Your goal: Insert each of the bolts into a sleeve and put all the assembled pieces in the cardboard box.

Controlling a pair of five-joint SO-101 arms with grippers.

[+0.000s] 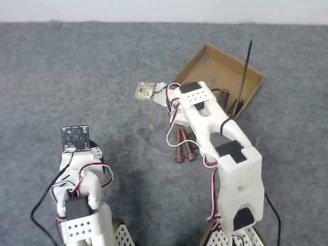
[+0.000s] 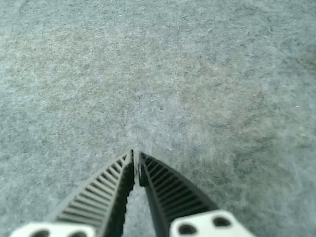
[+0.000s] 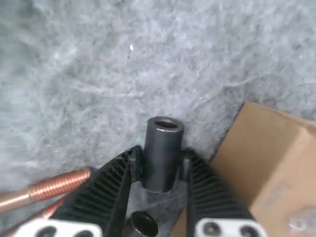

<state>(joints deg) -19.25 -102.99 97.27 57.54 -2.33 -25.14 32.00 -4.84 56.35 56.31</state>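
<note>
The right arm (image 1: 205,110) stretched toward the cardboard box (image 1: 204,60), its claw (image 3: 160,165) grasping a dark sleeve (image 3: 164,148) upright just beside the box's wall. Copper bolts (image 1: 184,146) lay on the grey desk (image 1: 77,77) near it. The left claw (image 2: 137,160) hung clenched, tip to tip, over the desk, and dark pieces (image 1: 224,95) lay inside the box.

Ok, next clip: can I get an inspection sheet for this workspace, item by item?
Surface: grey felt mat.
Job's things: cardboard box at the far right; two copper bolts lying side by side next to the right arm; dark sleeve in the right gripper.
Right arm: thin black cable-tie tail sticking out.
Grippers: left gripper shut, holding nothing; right gripper shut on the sleeve.
Cables: loose wires looping along both arms.
Surroundings: pale strip beyond the mat's far edge.
</note>
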